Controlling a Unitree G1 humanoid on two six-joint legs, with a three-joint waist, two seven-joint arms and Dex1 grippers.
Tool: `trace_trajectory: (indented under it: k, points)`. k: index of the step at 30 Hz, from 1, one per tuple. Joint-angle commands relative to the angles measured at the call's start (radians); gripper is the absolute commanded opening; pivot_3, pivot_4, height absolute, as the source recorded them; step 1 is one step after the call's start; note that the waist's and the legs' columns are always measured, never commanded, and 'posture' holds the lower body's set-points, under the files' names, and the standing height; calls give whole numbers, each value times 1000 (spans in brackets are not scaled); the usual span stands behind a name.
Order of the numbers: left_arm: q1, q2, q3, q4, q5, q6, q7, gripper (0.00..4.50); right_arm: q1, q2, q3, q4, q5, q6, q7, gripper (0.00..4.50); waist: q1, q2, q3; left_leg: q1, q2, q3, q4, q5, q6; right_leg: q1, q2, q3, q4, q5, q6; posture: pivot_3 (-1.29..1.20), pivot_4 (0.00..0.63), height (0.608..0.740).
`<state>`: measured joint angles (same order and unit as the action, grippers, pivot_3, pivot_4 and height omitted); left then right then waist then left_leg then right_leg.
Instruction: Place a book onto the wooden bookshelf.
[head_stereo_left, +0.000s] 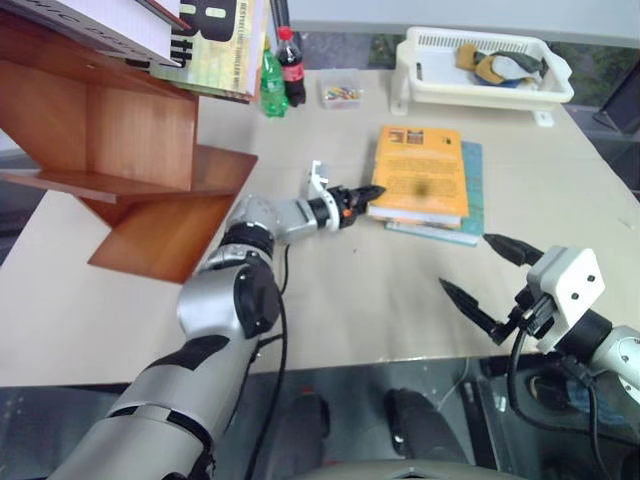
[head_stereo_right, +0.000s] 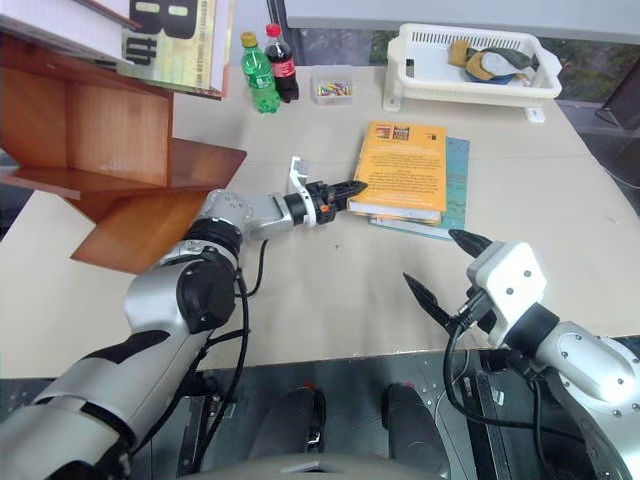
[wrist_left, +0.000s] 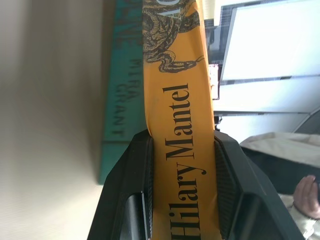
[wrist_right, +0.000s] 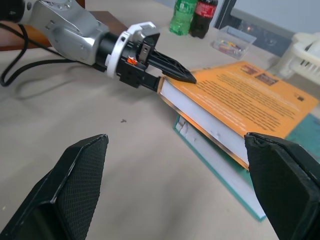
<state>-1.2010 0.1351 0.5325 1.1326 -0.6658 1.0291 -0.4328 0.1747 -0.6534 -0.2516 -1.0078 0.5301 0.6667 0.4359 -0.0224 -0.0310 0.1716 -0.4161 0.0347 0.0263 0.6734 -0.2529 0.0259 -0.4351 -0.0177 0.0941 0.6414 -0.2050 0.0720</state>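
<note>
The wooden bookshelf (head_stereo_left: 130, 150) takes up the far left of the table (head_stereo_left: 330, 300), its reddish slanted boards stepping down toward the middle; a pale yellow book with big black numerals (head_stereo_left: 215, 40) already leans on an upper board, which suggests the lower boards are the free landing place. At the far right sits a white plastic basket (head_stereo_left: 480, 70) with a few odd items inside, well clear of the working area.

The book (head_stereo_right: 400, 170), thick and orange, lies flat near the table's centre on top of a thinner teal book (head_stereo_right: 455, 190), so its spine edge sits raised off the table and offers a lip to grab. The left gripper (head_stereo_right: 345, 190) has reached in level from the left and is clamped on that spine corner: in the left wrist view both black fingers (wrist_left: 135, 185) press the orange spine from either side, and in the right wrist view one finger lies over the cover while the book's corner looks lifted slightly off the teal one. The right gripper (head_stereo_left: 480, 270) hangs near and to the right, jaws wide apart and empty, likely waiting to steady the book.

Far behind stand a green bottle (head_stereo_left: 273, 85), a cola bottle (head_stereo_left: 291, 65) and a small clear box (head_stereo_left: 340, 93).
</note>
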Motion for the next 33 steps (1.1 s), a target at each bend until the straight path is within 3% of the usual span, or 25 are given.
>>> trace_trajectory:
  k: [1, 6, 12, 23, 29, 30, 32, 33]
  points:
    - [66, -109, 36, -262, -74, 62, 159, 1266, -28, -18, -28, -19, 22, 1, 3, 4500, 6, 0, 0, 0, 0, 0, 0, 0, 0, 0, 0, 0, 0, 0, 0, 0, 150, 740]
    - [246, -312, 20, -693, -120, 135, 417, 1266, -62, -39, -49, -4, 51, 16, 10, 4500, 11, 0, 0, 0, 0, 0, 0, 0, 0, 0, 0, 0, -1, 0, 0, 0, 150, 740]
    - [339, -349, 7, -866, -151, 172, 565, 1266, -76, -55, -60, -4, 75, 35, 9, 4500, 6, 1, -1, 2, 0, -2, 0, 0, -1, 2, 1, -1, 1, 0, 0, 0, 150, 740]
    - [345, -351, 50, -867, -369, 246, 662, 1266, -95, -77, -64, 26, 94, 30, 21, 4500, 11, 0, -2, 1, -1, -4, 7, 1, -1, 6, 0, -3, 1, 0, 0, 0, 150, 740]
    - [369, -310, 16, -807, -366, 262, 670, 1266, -114, -82, -50, 40, 90, 24, 23, 4500, 11, -1, -2, 1, -1, -4, 7, 1, -1, 6, 0, -4, 1, 0, 0, 0, 150, 740]
    - [372, -303, 12, -798, -363, 260, 661, 1861, -117, -82, -48, 41, 90, 25, 23, 4500, 12, -1, -2, 1, -1, -5, 7, 1, -1, 6, 0, -4, 1, 0, 0, 0, 150, 740]
    - [372, -288, 2, -780, -356, 259, 638, 2286, -123, -82, -45, 43, 89, 26, 23, 4500, 12, 0, -2, 1, -1, -5, 7, 1, -1, 6, 0, -4, 1, 0, 0, 0, 150, 740]
    - [372, -281, -6, -775, -350, 258, 627, 2741, -123, -83, -45, 45, 88, 25, 24, 4500, 11, 0, -2, 1, -1, -5, 7, 1, -1, 6, 0, -4, 0, 0, 0, 0, 150, 740]
